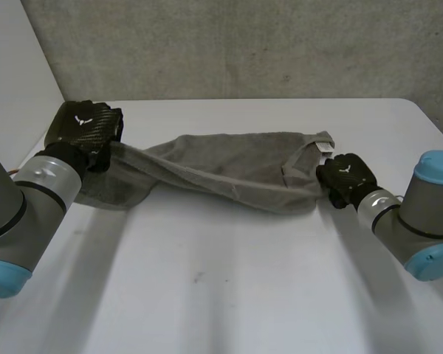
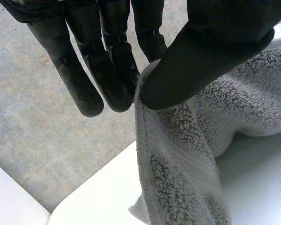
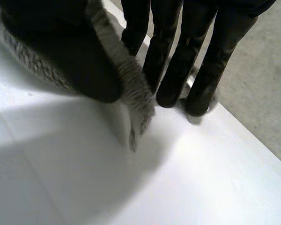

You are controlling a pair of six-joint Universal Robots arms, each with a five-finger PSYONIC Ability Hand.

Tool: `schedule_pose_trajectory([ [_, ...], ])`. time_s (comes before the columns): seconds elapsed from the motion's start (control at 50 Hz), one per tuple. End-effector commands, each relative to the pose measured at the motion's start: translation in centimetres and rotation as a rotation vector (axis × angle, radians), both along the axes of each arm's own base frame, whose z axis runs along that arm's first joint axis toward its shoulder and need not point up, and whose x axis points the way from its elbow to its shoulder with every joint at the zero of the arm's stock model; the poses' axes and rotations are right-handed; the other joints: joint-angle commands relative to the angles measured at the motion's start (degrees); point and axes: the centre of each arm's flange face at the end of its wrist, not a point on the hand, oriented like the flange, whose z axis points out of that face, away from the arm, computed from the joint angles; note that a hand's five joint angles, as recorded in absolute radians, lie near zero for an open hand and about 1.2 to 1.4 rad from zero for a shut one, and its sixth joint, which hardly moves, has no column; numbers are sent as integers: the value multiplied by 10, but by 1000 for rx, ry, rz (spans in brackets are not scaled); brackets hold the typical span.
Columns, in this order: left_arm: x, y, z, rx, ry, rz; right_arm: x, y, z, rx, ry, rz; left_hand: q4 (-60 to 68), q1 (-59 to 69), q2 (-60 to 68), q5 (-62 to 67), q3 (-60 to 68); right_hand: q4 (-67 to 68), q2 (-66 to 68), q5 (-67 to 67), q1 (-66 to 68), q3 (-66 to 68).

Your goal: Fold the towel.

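A grey towel (image 1: 229, 166) lies bunched and stretched across the white table (image 1: 229, 295) between my two hands. My left hand (image 1: 85, 127) is raised at the towel's left end. In the left wrist view its thumb (image 2: 210, 51) pinches the towel's hemmed edge (image 2: 187, 140) against the fingers, and the cloth hangs down from there. My right hand (image 1: 345, 177) is low at the towel's right end, near a small white label. In the right wrist view a strip of towel edge (image 3: 133, 91) runs between its thumb and its fingers (image 3: 178, 70), whose tips reach the tabletop.
A grey wall (image 1: 244, 44) stands behind the table's far edge. A white panel (image 1: 15, 59) rises at the far left. In the right wrist view the table's edge lies just beyond my fingertips, with the grey wall (image 3: 267, 70) past it. Bare tabletop spreads in front of the towel.
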Motion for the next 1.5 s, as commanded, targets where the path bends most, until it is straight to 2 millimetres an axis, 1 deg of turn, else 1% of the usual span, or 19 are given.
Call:
schedule_pose_trajectory([
  [0.02,0,1,-2,8,-3,1,-16,-12,18,-18,-10,-49,102,128,104,110,104,173,166,193,78,168],
  [0.14,-2,3,3,-7,-1,-7,-29,-14,58,-23,-83,-85,102,128,104,110,104,173,166,193,78,168],
  [0.28,-2,9,23,-47,7,-13,-38,-1,154,-83,-221,-69,102,128,104,110,104,173,166,193,78,168],
  [0.3,-1,13,34,-61,12,-13,-38,-1,154,-83,-221,-69,102,128,104,110,104,173,166,193,78,168],
  [0.4,5,23,70,-103,21,-5,-55,35,238,-159,-146,-75,102,128,104,110,104,173,166,193,78,168],
  [0.48,13,40,110,-138,30,-1,-64,53,270,-222,-70,-93,102,128,104,110,104,173,166,193,78,168],
  [0.54,14,45,118,-132,19,-3,-67,72,290,-252,10,-102,102,128,104,110,104,173,166,193,78,168],
  [0.66,15,47,108,-36,-102,-9,-60,88,281,-168,106,-59,102,128,104,110,104,173,166,193,78,168],
  [0.78,8,28,60,86,-234,-29,-36,86,216,34,261,26,102,128,104,110,104,173,166,193,78,168],
  [0.82,2,13,21,188,-302,-46,-31,77,186,111,330,20,102,128,104,110,104,173,166,193,78,168],
  [0.88,-5,-4,-7,245,-325,-59,-22,56,151,168,372,12,102,128,104,110,104,173,166,193,78,168],
  [0.98,-19,-39,-20,187,-308,-57,-7,18,125,101,376,-18,102,128,104,110,104,173,166,193,78,168],
  [1.08,-34,-81,17,-48,-226,-29,1,-25,155,-146,256,-128,102,128,104,110,104,173,166,193,78,168],
  [1.12,-40,-97,61,-259,-151,-8,5,-41,200,-364,84,-178,102,128,104,110,104,173,166,193,78,168],
  [1.18,-41,-99,81,-359,-117,-7,4,-40,230,-486,-20,-194,102,128,104,110,104,173,166,193,78,168],
  [1.22,-38,-91,128,-558,-43,-3,0,-25,279,-690,-171,-194,102,128,104,110,104,173,166,193,78,168],
  [1.28,-31,-75,154,-674,13,9,-5,-8,304,-823,-246,-186,102,128,104,110,104,173,166,193,78,168],
  [1.4,-26,-66,145,-675,51,-1,-5,3,290,-759,-214,-143,102,128,104,110,104,173,166,193,78,168],
  [1.5,-15,-70,96,-527,4,8,0,7,228,-460,-118,-91,102,128,104,110,104,173,166,193,78,168],
])
